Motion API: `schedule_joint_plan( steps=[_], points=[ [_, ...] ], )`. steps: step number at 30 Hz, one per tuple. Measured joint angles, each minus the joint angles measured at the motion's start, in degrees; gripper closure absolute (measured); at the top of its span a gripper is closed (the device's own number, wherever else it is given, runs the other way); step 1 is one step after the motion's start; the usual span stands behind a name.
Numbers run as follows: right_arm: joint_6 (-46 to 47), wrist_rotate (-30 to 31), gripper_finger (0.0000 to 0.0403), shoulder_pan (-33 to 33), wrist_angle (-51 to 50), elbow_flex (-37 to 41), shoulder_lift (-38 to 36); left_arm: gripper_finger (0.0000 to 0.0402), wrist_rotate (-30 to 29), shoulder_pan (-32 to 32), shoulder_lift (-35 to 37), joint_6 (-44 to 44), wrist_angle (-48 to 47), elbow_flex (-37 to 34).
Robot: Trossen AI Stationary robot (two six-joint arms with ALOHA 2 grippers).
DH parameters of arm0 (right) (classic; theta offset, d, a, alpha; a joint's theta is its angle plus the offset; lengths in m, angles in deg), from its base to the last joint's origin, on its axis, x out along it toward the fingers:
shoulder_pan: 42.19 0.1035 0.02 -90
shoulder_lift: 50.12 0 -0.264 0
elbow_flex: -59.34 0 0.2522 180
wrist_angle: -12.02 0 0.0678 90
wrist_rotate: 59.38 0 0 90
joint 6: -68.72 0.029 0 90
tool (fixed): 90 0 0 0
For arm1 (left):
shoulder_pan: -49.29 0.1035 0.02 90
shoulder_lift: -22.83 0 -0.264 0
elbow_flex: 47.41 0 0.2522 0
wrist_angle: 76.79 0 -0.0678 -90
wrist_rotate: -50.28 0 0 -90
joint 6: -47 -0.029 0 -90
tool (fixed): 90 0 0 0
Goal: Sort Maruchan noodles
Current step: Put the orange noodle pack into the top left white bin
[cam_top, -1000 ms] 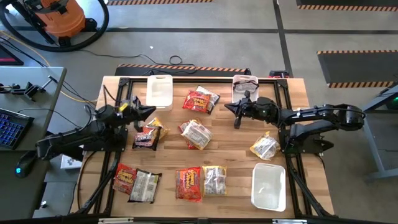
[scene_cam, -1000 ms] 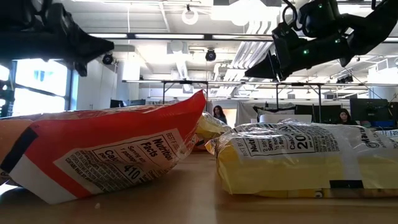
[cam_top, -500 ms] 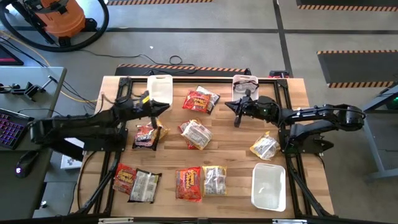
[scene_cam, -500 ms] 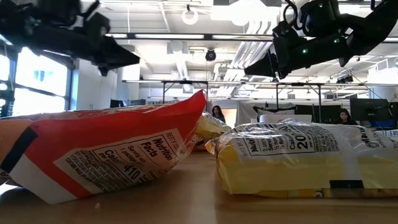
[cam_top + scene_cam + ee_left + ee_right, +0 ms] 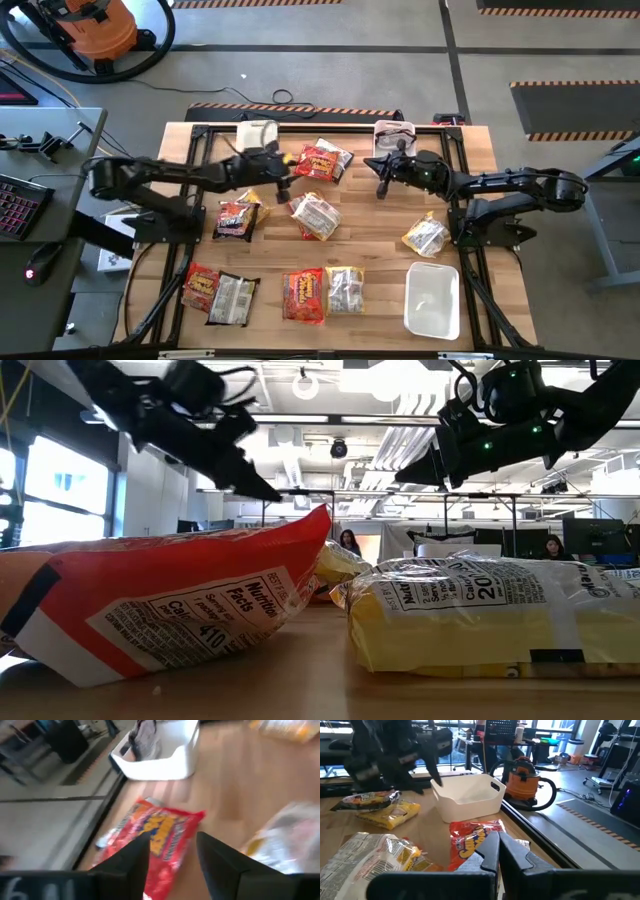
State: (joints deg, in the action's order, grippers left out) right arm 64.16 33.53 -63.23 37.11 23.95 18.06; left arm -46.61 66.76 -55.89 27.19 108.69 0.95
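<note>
**Spotter:** What are your jaws doing?

**Me:** My left jaws are apart with nothing between them. They hang over the far middle of the worktop (image 5: 370, 245), pointing more forward than down, toward the red packet (image 5: 322, 160). That packet lies flat near the far edge, between the left bin (image 5: 255, 133) and the right bin (image 5: 393, 128). My right jaws are pressed together and empty, held in the air just in front of the right bin.

**Spotter:** And the other packets?

**Me:** A yellow-white one (image 5: 315, 215) is mid-worktop, with a brown one (image 5: 235, 218) to its left. Another (image 5: 425, 237) is toward the right edge, and four sit in a row (image 5: 303, 295) along the near edge. A third bin (image 5: 432, 298) sits by the near right corner.

**Spotter:** How do you expect the red one to handle?

**Me:** Light, I think. The film is crinkly and probably slick, over a stiff noodle block that would crack if I squeezed hard. I'd straddle a short end, so the jaws pinch the block's edge through the wrap. The loose crimped seal would likely slip or let the packet swing, so I'd leave that alone. I'd close gently. Because it lies flat, one jaw has to slide under it, and it may skate toward the right bin.
</note>
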Motion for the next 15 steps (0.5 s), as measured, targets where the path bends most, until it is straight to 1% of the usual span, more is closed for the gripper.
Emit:
schedule_joint_plan(
  steps=[2,5,10,12,15],
  points=[
    [0.0,0.0,0.0403,0.0,0.0,0.0,0.0,0.0234,-4.3,-0.9,-3.8,-4.8,0.3,1.7],
    [-0.4,0.0,0.0403,0.0,0.0,0.0,0.0,0.0221,-7.2,-1.8,-8.8,-9.1,0.7,4.0],
    [-0.5,-0.1,0.0403,0.0,-0.3,0.0,0.0,0.0204,-7.7,-3.0,-15.0,-10.0,0.4,6.7],
    [-0.5,-0.1,0.0403,0.0,-0.4,0.0,0.0,0.0198,-9.6,-3.5,-17.1,-10.8,0.2,7.3],
    [-0.6,-0.1,0.0403,0.0,-0.4,0.0,0.0,0.019,-14.5,-4.3,-20.2,-13.5,0.3,7.7]
  ],
)
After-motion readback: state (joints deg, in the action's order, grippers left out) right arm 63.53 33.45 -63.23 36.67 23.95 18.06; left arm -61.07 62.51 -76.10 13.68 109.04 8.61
